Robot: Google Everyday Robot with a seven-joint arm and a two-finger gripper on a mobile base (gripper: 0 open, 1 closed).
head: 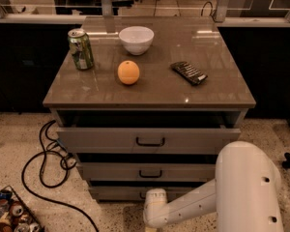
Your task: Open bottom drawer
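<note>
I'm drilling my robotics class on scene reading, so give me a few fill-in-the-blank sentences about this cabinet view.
1. The white ceramic bowl stands on the brown cabinet top, behind the round ___ fruit.
2. The green drink can stands ___.
3. The robot's tool sits low, in front of the ___ grey drawer.
Missing words: orange; upright; bottom.

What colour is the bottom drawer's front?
Flat grey, in the camera view; the claw hangs low in front of the bottom drawer.
</note>
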